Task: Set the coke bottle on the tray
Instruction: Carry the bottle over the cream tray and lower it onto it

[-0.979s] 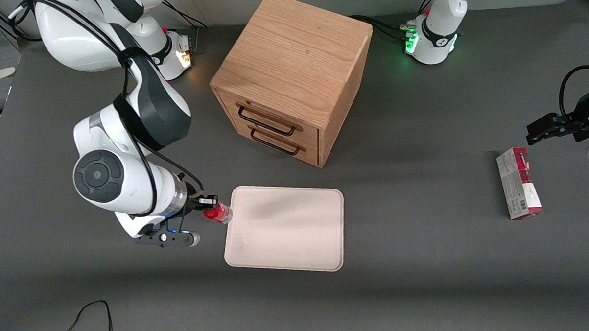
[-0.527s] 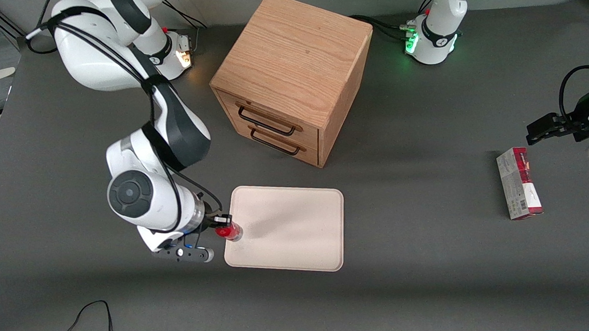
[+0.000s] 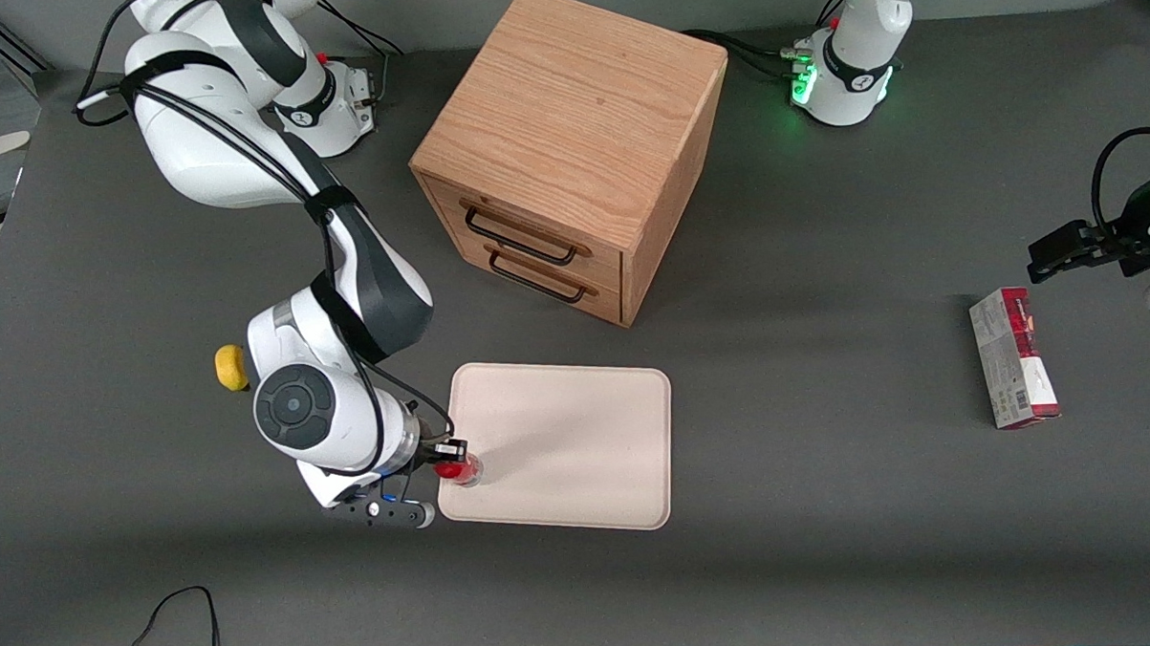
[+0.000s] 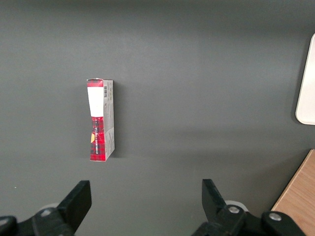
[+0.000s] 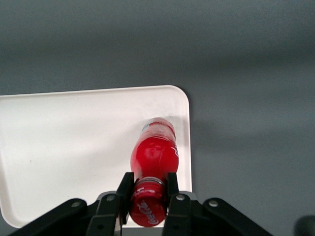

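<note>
Right wrist view: gripper (image 5: 149, 189) fingers (image 5: 124, 189) pinch the coke bottle (image 5: 153, 156) neck, above the tray (image 5: 69, 137) corner.

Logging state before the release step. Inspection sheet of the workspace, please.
Surface: dark grey table, matte.
Job's things: coke bottle held by the neck over the tray, near the corner toward the working arm; contact with the tray cannot be told.
Clutter: wooden cabinet, drawers shut; yellow lemon-like object; red-and-grey carton toward the parked arm's end.
Grippers: gripper, jaws shut on the bottle neck.
Cables: black cable at the table edge.
Surroundings: nothing seen.
</note>
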{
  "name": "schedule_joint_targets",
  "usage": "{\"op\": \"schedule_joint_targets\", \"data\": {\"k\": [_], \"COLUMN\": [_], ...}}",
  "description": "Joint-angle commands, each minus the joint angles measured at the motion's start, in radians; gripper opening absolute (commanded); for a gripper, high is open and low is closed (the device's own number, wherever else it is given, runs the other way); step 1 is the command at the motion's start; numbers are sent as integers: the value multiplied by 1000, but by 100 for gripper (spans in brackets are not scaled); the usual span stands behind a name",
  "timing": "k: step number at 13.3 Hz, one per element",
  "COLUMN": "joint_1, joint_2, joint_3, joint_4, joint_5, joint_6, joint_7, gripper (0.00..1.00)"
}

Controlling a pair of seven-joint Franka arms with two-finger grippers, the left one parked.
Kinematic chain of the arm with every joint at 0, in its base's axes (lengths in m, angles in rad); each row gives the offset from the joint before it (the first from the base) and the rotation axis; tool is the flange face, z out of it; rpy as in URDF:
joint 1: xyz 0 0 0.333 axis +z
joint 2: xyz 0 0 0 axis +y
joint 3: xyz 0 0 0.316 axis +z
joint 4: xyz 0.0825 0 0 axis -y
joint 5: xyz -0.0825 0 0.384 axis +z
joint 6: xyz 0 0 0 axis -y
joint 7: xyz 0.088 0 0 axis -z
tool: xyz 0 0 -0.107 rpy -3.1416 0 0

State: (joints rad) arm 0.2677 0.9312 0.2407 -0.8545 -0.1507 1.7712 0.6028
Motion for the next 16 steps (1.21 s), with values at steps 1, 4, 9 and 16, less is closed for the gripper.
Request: {"op": "schedule_joint_targets", "data": {"k": [1, 4, 9, 16], "joint_1": [15, 15, 15, 15], "joint_2": [12, 20, 28, 26], "joint_3": [-4, -4, -6, -4], "joint_4": [5, 5, 5, 5], "joint_5": [-32, -30, -32, -36], "joint_6": [19, 20, 27, 22], "joint_7": [34, 34, 29, 31], "gripper": [0, 0, 90, 100]}}
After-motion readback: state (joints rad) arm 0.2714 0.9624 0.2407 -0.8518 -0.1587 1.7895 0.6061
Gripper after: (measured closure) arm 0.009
